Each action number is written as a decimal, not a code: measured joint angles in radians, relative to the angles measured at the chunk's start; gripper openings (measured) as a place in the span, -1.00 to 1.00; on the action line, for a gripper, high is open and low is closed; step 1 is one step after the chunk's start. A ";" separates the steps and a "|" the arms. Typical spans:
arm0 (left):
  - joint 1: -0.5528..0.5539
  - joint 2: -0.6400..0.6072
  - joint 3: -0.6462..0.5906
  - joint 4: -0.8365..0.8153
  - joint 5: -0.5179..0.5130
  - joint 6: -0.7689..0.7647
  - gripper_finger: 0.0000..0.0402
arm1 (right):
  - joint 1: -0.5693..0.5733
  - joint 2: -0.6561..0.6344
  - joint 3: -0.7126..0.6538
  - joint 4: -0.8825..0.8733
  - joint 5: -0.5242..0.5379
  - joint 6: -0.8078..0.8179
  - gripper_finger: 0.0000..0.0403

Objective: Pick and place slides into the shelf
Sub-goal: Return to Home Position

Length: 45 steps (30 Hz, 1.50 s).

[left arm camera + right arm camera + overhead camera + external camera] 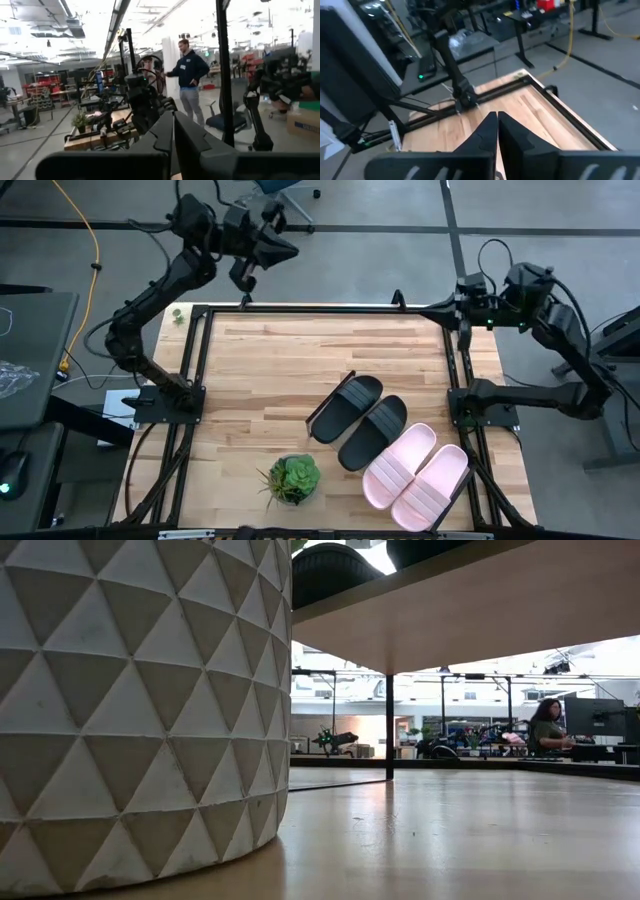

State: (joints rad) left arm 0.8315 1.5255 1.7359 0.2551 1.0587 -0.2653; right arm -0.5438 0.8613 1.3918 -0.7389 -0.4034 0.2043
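Slides (373,432), two black and two pale pink, lie side by side on the shelf (318,412) at the table's near right. Left gripper (288,250) hangs beyond the far left corner, right gripper (425,308) over the far right corner; both are closed and empty.

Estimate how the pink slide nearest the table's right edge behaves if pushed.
Pink slide probably skids rather than rolls: it lies flat, sole down, on the shelf. Likely light and a bit flexible, judging by its thick moulded look. It lies against the other pink slide, so a sideways push likely shifts both.
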 joint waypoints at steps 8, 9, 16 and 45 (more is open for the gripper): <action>-0.131 -0.205 0.000 -0.633 -0.379 0.520 -0.99 | 0.000 -0.070 -0.164 0.259 -0.066 0.093 -1.00; -0.162 -0.229 0.000 -0.711 -0.484 0.572 -0.99 | 0.001 -0.084 -0.208 0.312 -0.074 0.122 -1.00; -0.381 -0.304 -0.042 -0.714 -0.757 0.662 -1.00 | 0.001 -0.154 -0.478 0.736 -0.133 0.347 -1.00; -0.638 -0.735 -1.174 0.268 -1.123 0.413 -1.00 | 0.049 -0.586 -0.938 0.941 -0.077 0.612 -1.00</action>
State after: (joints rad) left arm 0.1940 0.7905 0.5614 0.5228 -0.0643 0.1480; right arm -0.4946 0.2758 0.4539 0.2024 -0.4801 0.8158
